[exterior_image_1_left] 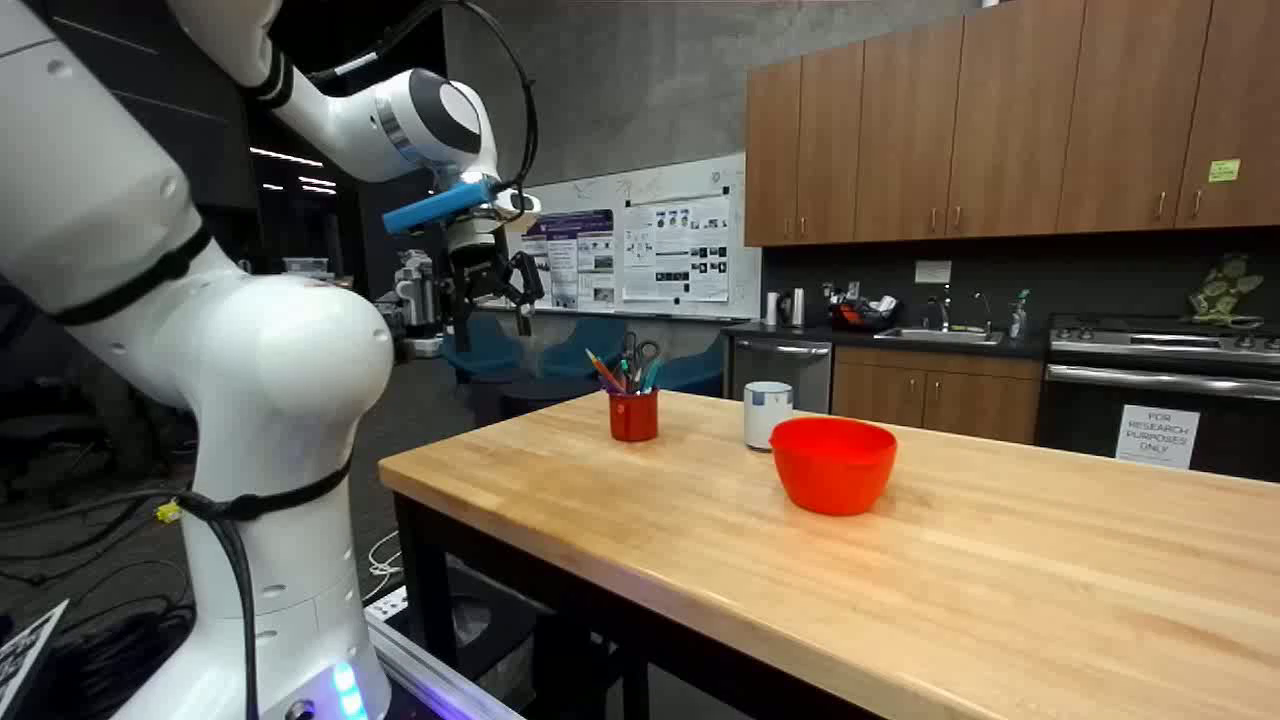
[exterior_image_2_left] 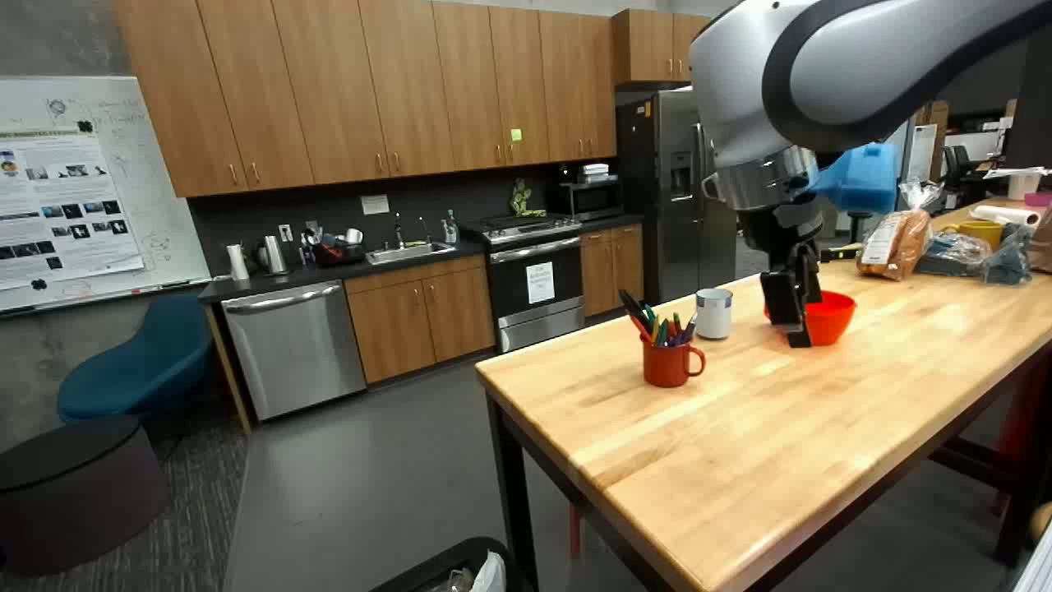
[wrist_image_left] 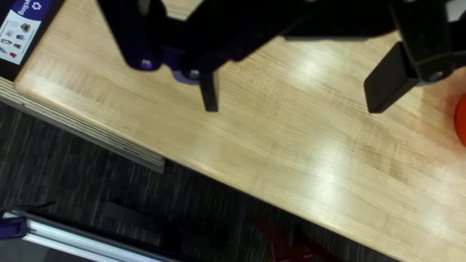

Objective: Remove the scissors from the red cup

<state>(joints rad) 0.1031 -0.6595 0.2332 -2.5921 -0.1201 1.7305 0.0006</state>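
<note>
The scissors (exterior_image_1_left: 648, 352) stand with dark handles up in the red cup (exterior_image_1_left: 633, 420), among pens and pencils; their blades are hidden inside. The cup stands upright on the wooden table and also shows in an exterior view (exterior_image_2_left: 666, 364), where a black shape (exterior_image_2_left: 631, 304) sticking out looks like the scissors handles. My gripper (exterior_image_1_left: 493, 328) is open and empty, well above table height and to the side of the cup, not touching it. In the wrist view the gripper (wrist_image_left: 293, 109) has its fingers wide apart over bare wood; cup and scissors are out of view there.
A white mug (exterior_image_1_left: 766, 413) stands near the cup, and a wide red bowl (exterior_image_1_left: 835, 468) stands past it. Bagged bread (exterior_image_2_left: 896, 244) lies farther along the table (exterior_image_2_left: 740, 460). A red edge (wrist_image_left: 462, 120), seemingly the bowl, shows in the wrist view.
</note>
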